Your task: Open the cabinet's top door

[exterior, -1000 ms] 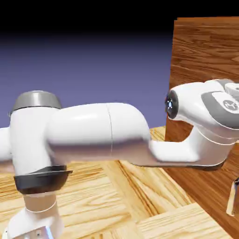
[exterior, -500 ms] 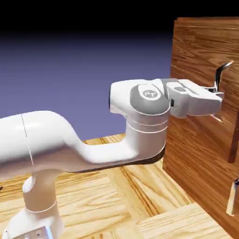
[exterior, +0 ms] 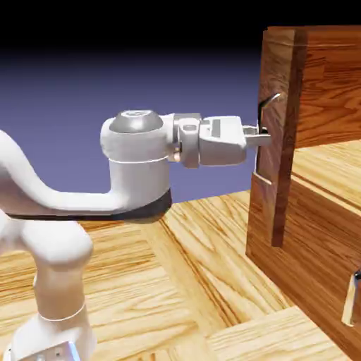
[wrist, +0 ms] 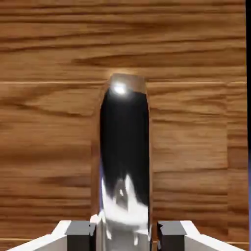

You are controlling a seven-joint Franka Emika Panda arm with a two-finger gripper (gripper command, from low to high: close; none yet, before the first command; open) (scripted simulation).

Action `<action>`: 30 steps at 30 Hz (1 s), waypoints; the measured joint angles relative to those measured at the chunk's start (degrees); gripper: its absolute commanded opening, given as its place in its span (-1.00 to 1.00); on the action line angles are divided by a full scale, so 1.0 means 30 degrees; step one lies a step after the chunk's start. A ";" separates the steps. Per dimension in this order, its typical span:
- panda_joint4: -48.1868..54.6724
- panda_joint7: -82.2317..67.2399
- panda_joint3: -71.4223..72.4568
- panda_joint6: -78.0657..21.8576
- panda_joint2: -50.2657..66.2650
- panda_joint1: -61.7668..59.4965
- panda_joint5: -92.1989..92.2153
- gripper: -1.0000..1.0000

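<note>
**Door swung out, tool clamped on its handle**

We start with the cabinet (exterior: 321,233), the big reddish-brown box filling the right side of the exterior view. Its upper opening is uncovered: a lighter wooden shelf surface shows at mid-right, above the lower panel, which is shut. The top door (exterior: 282,134) stands out from the cabinet front, seen nearly edge-on as a tall upright slab right of centre. We judge it a good way open, because its face points toward the frame's left rather than lying flush with the cabinet.

Next, the white arm (exterior: 92,190) rises from the lower left, bends, and reaches level across the middle of the frame. It is held flat like this, we think, so the pull runs straight off the door face.

The tool (exterior: 259,137) sits at the door's face, closed onto the slim silver handle (wrist: 125,162). In the hand view the bar runs up the middle from the bottom edge, with the grey fingertips (wrist: 81,234) pressed against either side of it and wood grain filling everything behind.

Around it, the plank floor (exterior: 190,282) spreads across the lower half. A second metal handle (exterior: 350,300) shows at the lower right edge, on the lower panel. Nothing stands in the door's sweep that we can see; the arm's own gripper is the nearest body to it.
</note>
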 measured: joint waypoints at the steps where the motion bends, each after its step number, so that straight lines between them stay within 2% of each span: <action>1: 0.0245 0.0830 0.0239 0.0495 0.0511 -0.0427 -0.0339 -1.00; 5: 0.0995 0.4022 0.1610 0.2563 0.2437 -0.2661 -0.1539 -1.00; 8: 0.0225 0.4254 0.3201 0.2898 0.2268 -0.4737 -0.0571 -1.00; 23: -0.4969 -0.0776 1.1069 0.4491 -0.3069 -1.4682 1.0150 -1.00; 30: -0.6844 -0.5539 1.2301 0.3821 -0.5635 -1.5461 1.5958 -1.00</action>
